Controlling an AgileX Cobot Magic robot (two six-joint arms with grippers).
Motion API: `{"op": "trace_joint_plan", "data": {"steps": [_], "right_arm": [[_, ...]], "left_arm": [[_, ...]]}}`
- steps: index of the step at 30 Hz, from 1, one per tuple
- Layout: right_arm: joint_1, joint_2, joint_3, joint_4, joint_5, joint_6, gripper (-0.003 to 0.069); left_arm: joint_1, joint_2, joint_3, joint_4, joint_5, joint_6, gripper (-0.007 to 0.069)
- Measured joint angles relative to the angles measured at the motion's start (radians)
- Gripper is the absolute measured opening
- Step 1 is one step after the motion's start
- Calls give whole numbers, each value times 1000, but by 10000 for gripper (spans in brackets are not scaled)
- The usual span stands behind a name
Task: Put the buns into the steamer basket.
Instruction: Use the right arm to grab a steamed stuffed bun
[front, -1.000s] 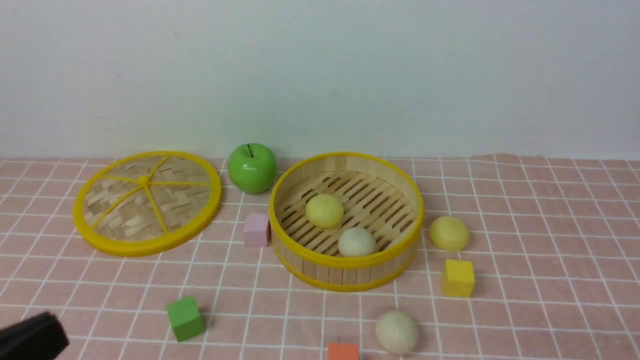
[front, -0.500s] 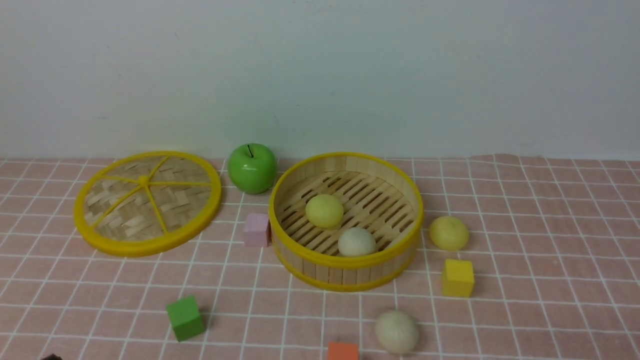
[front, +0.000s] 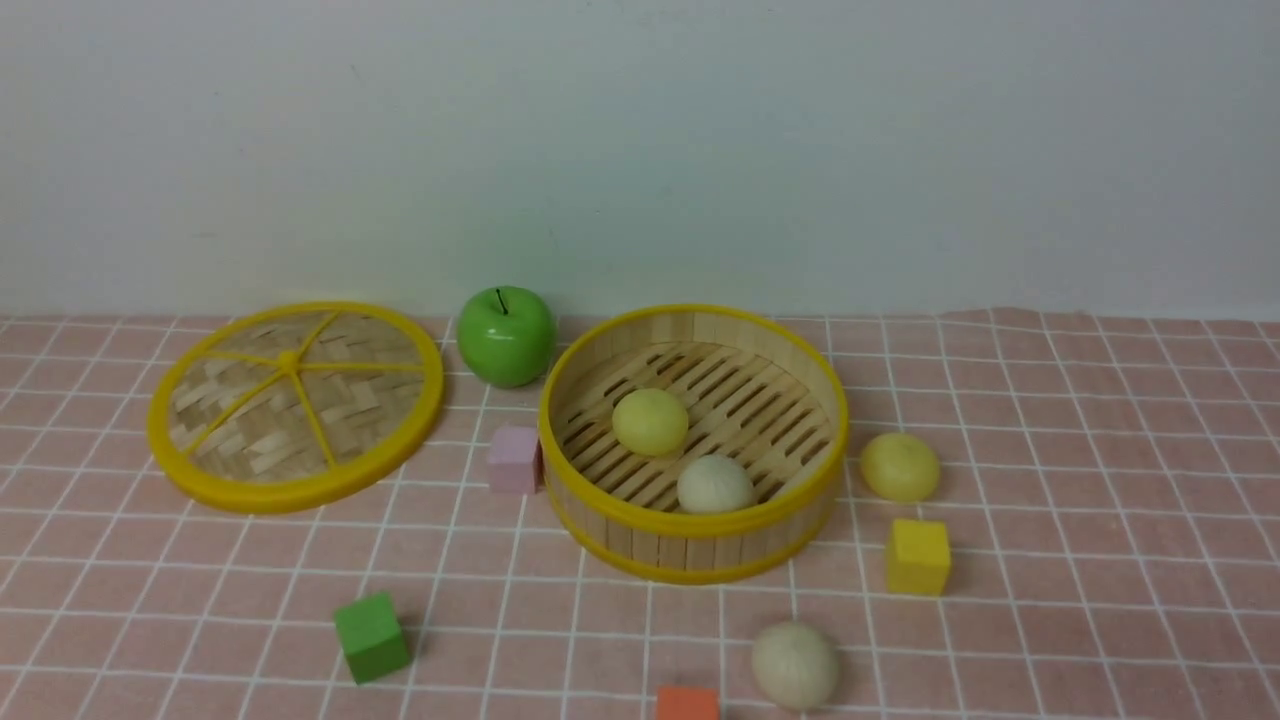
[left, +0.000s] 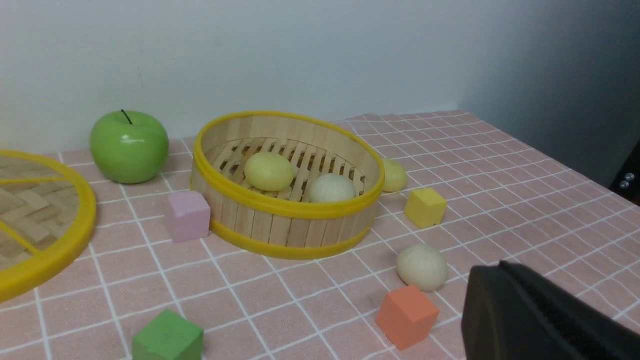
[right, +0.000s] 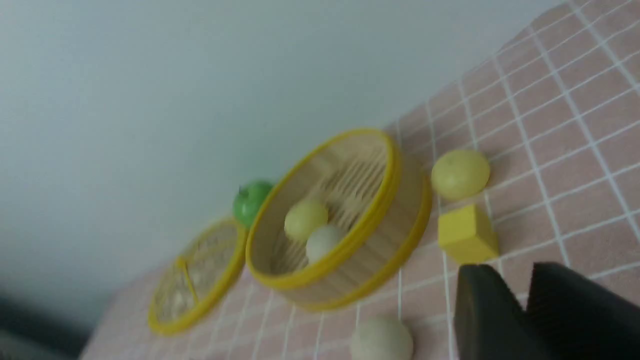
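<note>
Pink checked cloth covers the surface (front: 1100, 640). The left end effector (left: 505, 295) is clamped shut and empty, with an off-white bun (left: 422, 266) just ahead of its tip. Farther ahead stands the steamer basket (left: 280, 227), holding two buns (left: 269, 171). The right end effector (right: 515, 282) is tilted, and its jaws are about a third open. A yellow bun (right: 460, 174) lies ahead of it, past a yellow cube (right: 467, 234). The buns look light, soft and rollable, so pinch gently across the middle.

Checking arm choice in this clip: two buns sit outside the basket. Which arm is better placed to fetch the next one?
Probably right. The yellow bun and white bun both lie right of the basket's middle, and both show close to the right tool.
</note>
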Motion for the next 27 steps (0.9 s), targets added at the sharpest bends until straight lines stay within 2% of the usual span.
{"op": "trace_joint_plan", "data": {"steps": [1,2,3,4,9,10,14,20,24,27], "right_arm": [[13,66,-69,-20,81,-51,116],[15,80,-83,-24,81,-51,111],[23,142,-140,-43,166,-98,92],[31,298,-261,-90,320,-162,53],[32,726,-492,-197,550,-258,6],[32,726,-492,-197,553,-261,6],[92,1003,-611,-180,553,-337,4],[342,1325,-796,-203,503,-344,11],[461,1513,-927,-288,476,-296,60],[484,1569,-967,-351,443,-244,113]], "left_arm": [[0,0,0,0,0,-1,-14],[0,0,0,0,0,-1,-14],[0,0,0,0,0,-1,-14],[0,0,0,0,0,-1,-14],[0,0,0,0,0,-1,-14],[0,0,0,0,0,-1,-14],[0,0,0,0,0,-1,-14],[0,0,0,0,0,-1,-14],[0,0,0,0,0,-1,-14],[0,0,0,0,0,-1,-13]]}}
